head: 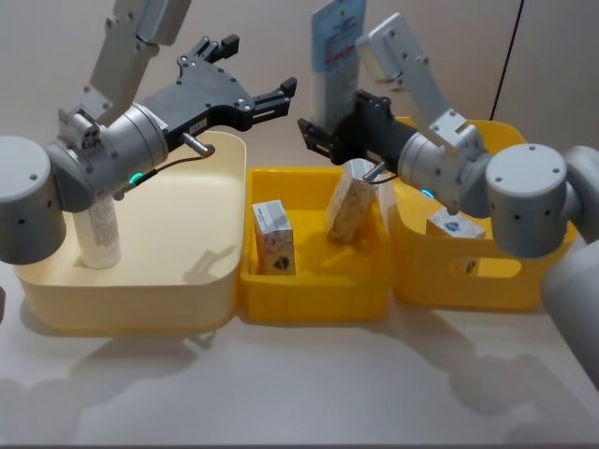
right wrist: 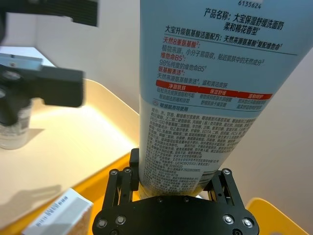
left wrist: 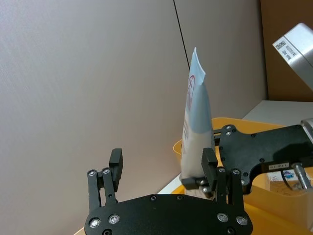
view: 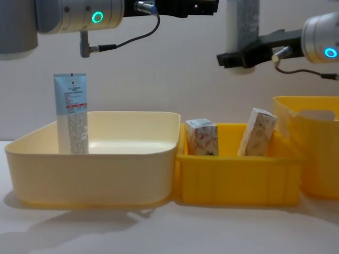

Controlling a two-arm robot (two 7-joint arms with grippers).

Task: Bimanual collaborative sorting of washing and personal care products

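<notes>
Two tubes and three cartons are counted. One tube [head: 335,58] is clamped upright in the right tool [head: 329,131] above the middle bin [head: 314,281]. The left tool [head: 251,77], spread wide and empty, is held just beside it.

The tube [right wrist: 205,93] between the right pincer's [right wrist: 171,183] black matt fingers looks like smooth, slightly glossy plastic; the bin [head: 220,187] below the left pincer [head: 253,70] is smooth cream plastic.

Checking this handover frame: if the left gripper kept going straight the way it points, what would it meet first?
Most likely the light-blue tube held upright by the right gripper. The left gripper is open and aimed at it; the tube looks offset toward one finger, though depth is unclear.
</notes>
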